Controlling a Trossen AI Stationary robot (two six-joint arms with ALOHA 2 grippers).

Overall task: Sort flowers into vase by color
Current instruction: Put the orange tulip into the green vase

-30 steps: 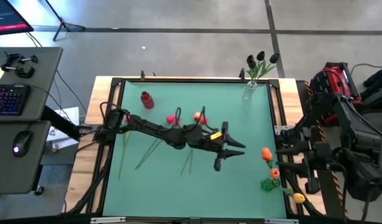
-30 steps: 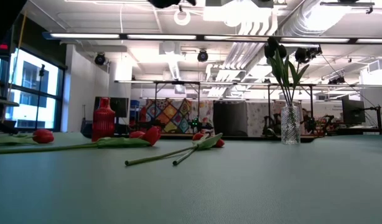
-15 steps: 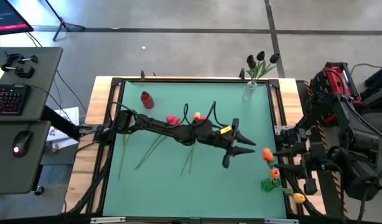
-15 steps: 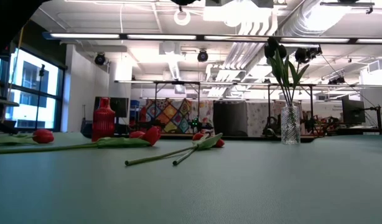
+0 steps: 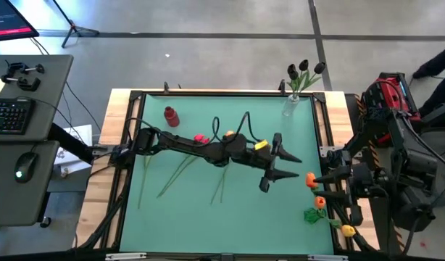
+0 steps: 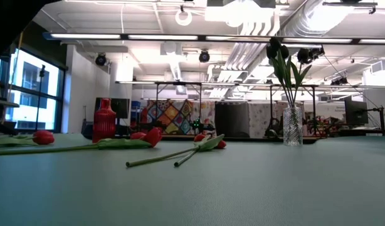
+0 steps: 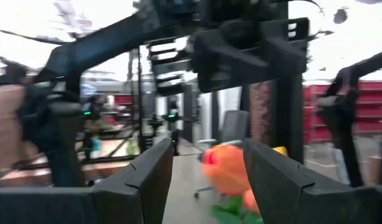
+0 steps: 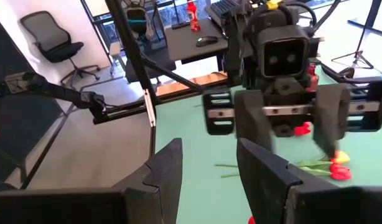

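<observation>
The left gripper (image 5: 288, 167), its tapered dark fingers spread apart, faces a round orange tulip (image 5: 310, 178); the right gripper (image 5: 325, 174) has its fingers parted, holding nothing.

A flat green mat (image 5: 208, 217) covers the tabletop, framed by dark rails on a pale wooden border (image 5: 114, 181). On the mat a small red ribbed bottle-shaped vase (image 5: 171, 115) stands toward the far left, and a clear glass vase (image 5: 290, 106) holding near-black tulips (image 5: 304, 67) stands at the far right corner. Red-headed tulips with long green stems (image 6: 117, 144) lie flat mid-mat. Orange tulips (image 5: 314, 191) stand up high at the right edge.
</observation>
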